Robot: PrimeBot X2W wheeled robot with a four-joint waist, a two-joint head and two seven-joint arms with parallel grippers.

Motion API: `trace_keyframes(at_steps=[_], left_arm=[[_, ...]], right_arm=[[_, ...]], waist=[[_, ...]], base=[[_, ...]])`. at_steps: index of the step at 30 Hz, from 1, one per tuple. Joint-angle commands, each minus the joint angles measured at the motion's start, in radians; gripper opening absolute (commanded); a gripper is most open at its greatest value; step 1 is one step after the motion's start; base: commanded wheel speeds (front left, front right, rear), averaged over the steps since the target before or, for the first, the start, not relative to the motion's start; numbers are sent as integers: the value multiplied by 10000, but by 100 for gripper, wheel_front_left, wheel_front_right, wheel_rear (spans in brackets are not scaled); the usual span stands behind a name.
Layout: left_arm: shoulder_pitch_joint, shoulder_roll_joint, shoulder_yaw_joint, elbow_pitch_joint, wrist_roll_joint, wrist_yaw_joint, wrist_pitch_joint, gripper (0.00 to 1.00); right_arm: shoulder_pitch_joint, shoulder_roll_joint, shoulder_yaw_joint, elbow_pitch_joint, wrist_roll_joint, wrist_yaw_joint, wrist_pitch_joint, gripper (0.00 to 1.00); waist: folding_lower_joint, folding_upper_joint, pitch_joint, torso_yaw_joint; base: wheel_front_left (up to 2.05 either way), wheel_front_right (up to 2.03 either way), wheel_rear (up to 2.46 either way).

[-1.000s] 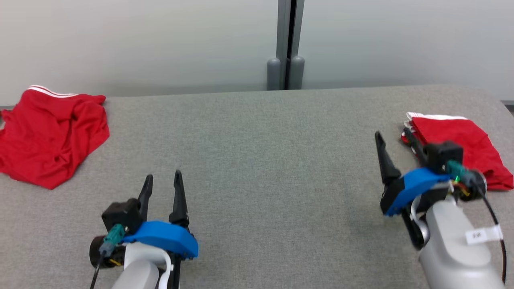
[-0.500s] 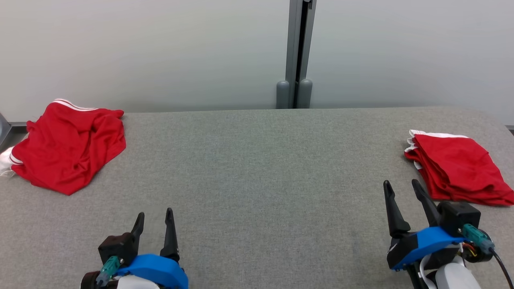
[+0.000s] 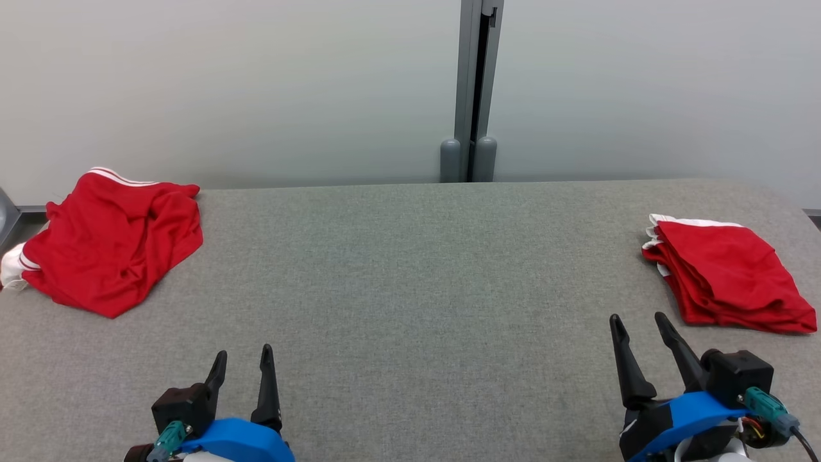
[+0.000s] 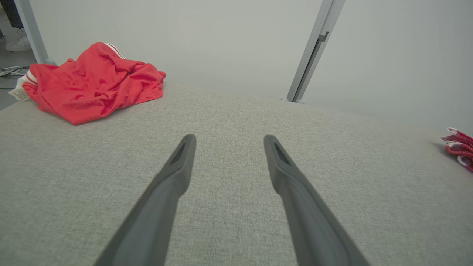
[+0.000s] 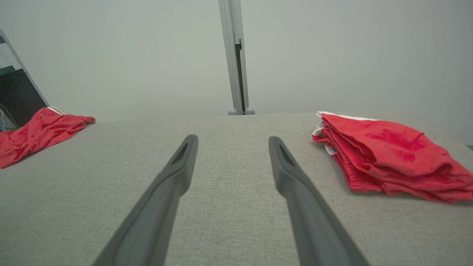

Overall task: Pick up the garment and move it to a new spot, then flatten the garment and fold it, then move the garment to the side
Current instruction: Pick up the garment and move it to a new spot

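A crumpled red garment [image 3: 109, 250] with white trim lies at the far left of the grey table [image 3: 410, 289]; the left wrist view shows it as a loose heap [image 4: 92, 85]. A second red garment [image 3: 725, 273] [image 5: 384, 155], folded into a neat stack, rests at the right edge, and it appears just right of my right gripper's fingers. My left gripper [image 3: 244, 351] stands open and empty near the front edge, well short of the crumpled heap. My right gripper [image 3: 637, 317] is open and empty, just in front of and left of the folded stack, not touching it.
A grey post [image 3: 471, 96] with two round feet stands behind the table against a pale wall. The table's right corner curves away past the folded stack. A dark panel [image 5: 14, 99] shows at the left beyond the table.
The head view has shifted. My right gripper has drawn back from the folded garment's edge toward the near side, and the left gripper has also pulled back. Both garments lie still.
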Motion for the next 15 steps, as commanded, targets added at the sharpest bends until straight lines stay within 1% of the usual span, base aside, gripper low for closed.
trace_keyframes(at_steps=[1, 15], left_arm=[[70, 68, 31, -59, 9, 29, 24, 100], [85, 116, -99, -344, -38, 176, 132, 100]], right_arm=[[174, -8, 4, -63, 83, 2, 54, 100], [368, -8, 76, -194, 107, 2, 336, 100]], waist=[[1, -1, -9, -5], [1, -1, -123, 136]], base=[[0, 0, 0], [0, 0, 0]])
